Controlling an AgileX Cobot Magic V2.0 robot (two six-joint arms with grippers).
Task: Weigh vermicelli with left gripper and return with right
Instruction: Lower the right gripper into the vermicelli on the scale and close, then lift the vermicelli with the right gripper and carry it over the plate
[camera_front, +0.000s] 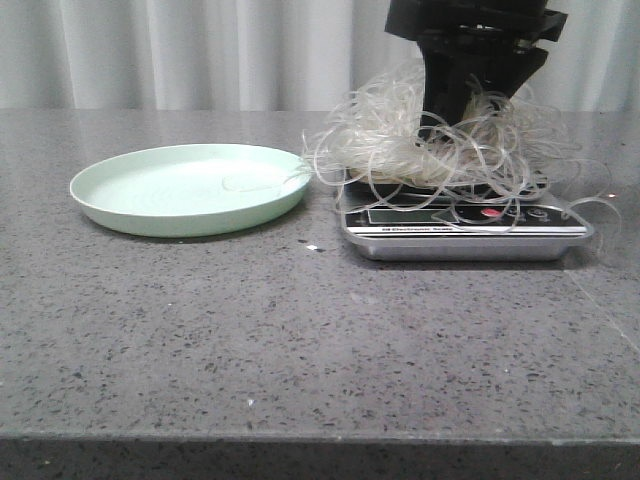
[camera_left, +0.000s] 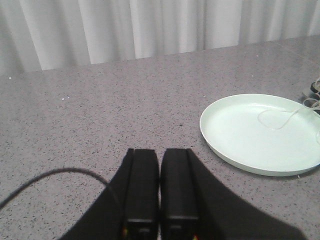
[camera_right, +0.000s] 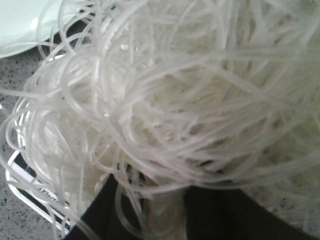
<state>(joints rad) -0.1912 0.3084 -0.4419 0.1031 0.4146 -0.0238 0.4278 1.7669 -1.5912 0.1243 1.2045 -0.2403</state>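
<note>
While the right gripper (camera_front: 462, 112) is pressing down into the vermicelli (camera_front: 400, 145), its black fingers are sitting buried among the strands, and noodles seem to be running between them in the right wrist view, though I cannot tell whether the jaws are actually clamping yet. Directly beneath that gripper the tangle is resting on the scale (camera_front: 465, 232), a low silvery tray with a dark display strip, and its glassy, whitish loops are spilling over the edges on every side. Off to the gripper's left, one stray loop is trailing onto the pale green plate (camera_front: 190, 190), a smooth shallow round dish lying just beside the scale on the speckled grey stone table (camera_front: 300, 340). Well away past the plate, the left gripper (camera_left: 160, 197) is hovering with its fingers pressed together, holding nothing. Weighing appears finished, so the return is beginning; next comes a firm pinch deep in the springy mass, then a lift high enough to clear those dangling loops.
</note>
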